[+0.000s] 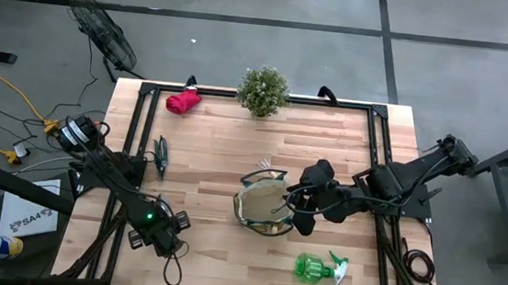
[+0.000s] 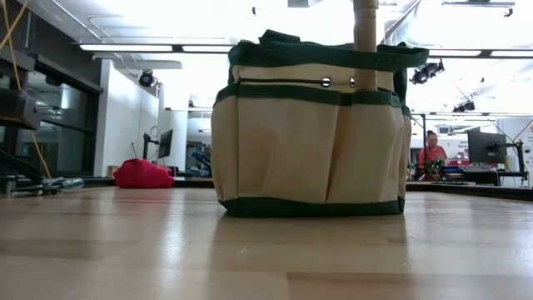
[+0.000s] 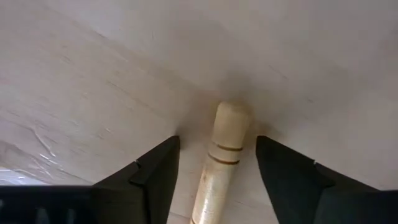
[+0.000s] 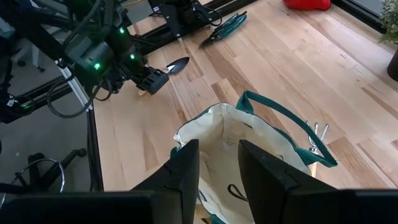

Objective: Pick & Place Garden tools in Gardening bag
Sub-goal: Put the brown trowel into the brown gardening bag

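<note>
Wooden trowel handle (image 3: 227, 149) lies between our left hand's (image 3: 217, 171) spread fingers, ungrasped, at lower left in the high view; closing comes next. Our right hand (image 4: 219, 163) hovers above the gardening bag at centre.

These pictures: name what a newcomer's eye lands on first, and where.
The tan gardening bag stands mid-table, the right gripper hovering above it. At the table's front-left, the left gripper straddles a trowel's wooden handle, fingers open. A red glove bundle lies at the far edge.
</note>
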### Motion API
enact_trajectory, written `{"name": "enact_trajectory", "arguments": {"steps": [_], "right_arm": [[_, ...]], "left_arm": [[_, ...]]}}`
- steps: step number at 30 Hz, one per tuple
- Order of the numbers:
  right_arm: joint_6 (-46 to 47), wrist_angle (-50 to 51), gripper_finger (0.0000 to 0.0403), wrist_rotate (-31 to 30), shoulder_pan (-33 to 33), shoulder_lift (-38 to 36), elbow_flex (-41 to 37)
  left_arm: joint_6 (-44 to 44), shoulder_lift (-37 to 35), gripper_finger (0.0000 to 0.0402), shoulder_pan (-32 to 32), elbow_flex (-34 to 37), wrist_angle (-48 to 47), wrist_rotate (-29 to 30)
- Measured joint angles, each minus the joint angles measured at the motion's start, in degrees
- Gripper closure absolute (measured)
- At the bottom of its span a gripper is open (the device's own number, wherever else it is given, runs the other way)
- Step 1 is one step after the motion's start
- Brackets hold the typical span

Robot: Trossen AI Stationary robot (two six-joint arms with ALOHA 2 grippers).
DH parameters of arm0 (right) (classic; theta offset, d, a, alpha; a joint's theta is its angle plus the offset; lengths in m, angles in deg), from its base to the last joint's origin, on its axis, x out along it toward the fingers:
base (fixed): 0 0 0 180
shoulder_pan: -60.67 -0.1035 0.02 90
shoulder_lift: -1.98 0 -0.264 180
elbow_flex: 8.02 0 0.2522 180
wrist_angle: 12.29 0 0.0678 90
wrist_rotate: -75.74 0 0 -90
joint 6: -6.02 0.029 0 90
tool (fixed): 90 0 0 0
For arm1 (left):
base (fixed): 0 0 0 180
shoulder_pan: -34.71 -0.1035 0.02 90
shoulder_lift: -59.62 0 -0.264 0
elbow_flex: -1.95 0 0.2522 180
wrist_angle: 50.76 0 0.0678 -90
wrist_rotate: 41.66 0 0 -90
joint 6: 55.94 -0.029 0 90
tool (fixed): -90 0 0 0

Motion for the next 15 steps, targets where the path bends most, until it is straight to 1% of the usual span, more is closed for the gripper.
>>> {"name": "enact_trajectory", "arguments": {"steps": [5, 8, 15], "right_arm": [[0.0, 0.0, 0.0300, 0.0, 0.0, 0.0, 0.0], [0.0, 0.0, 0.0300, 0.0, 0.0, 0.0, 0.0], [-0.2, 0.0, 0.0300, 0.0, 0.0, 0.0, 0.0]], "left_arm": [[-0.3, 0.0, 0.0239, 0.0, 0.0, 1.5, 0.5], [-0.4, 0.0, 0.0265, 0.0, 0.0, 2.0, -1.1], [0.2, 0.1, 0.0317, 0.0, 0.0, 2.3, -1.2]]}}
